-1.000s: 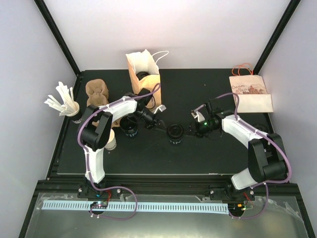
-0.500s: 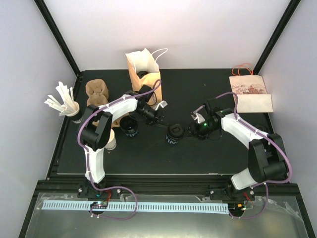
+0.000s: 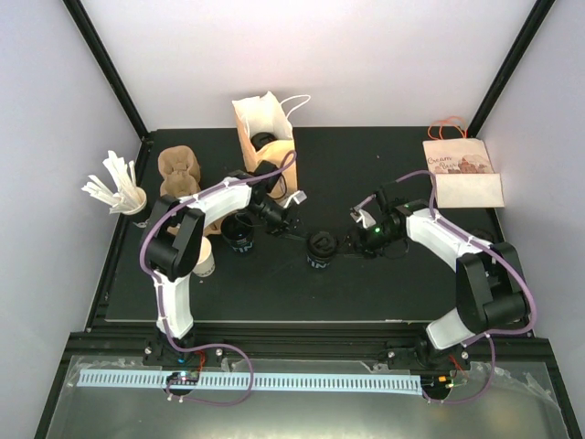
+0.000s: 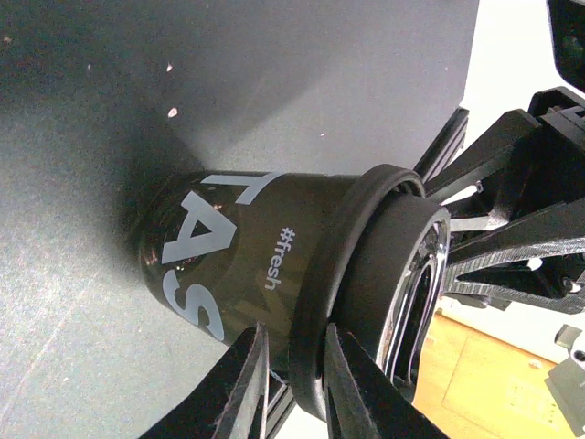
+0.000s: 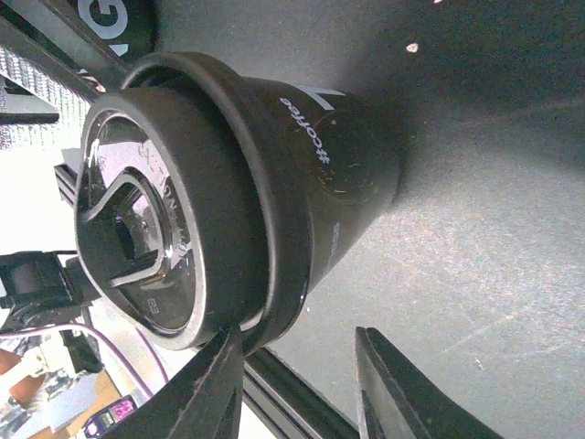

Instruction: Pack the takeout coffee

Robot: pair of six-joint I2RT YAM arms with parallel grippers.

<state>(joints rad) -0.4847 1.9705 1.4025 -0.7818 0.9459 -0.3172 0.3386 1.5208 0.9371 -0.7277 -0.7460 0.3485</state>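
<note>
Black lidded paper coffee cup point(image 3: 319, 248) upright at mid-counter point(image 3: 384, 293): my left hand point(image 3: 298, 238), at its 10 o'clock, straddles the lid rim, clamped or not I cannot tell; my right hand point(image 3: 351, 244), fingers apart, sits at 3 o'clock.

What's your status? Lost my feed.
Left end effector pinching coffee cup lid rim. Right end effector open beside cup. Paper bag stands open behind; nothing blocking.

You have open desk point(image 3: 366, 293) in front of the lidded cup point(image 3: 320, 247). The left gripper point(image 3: 294, 233) and right gripper point(image 3: 350, 240) hem its sides; a second cup point(image 3: 242, 235) crowds the left.
</note>
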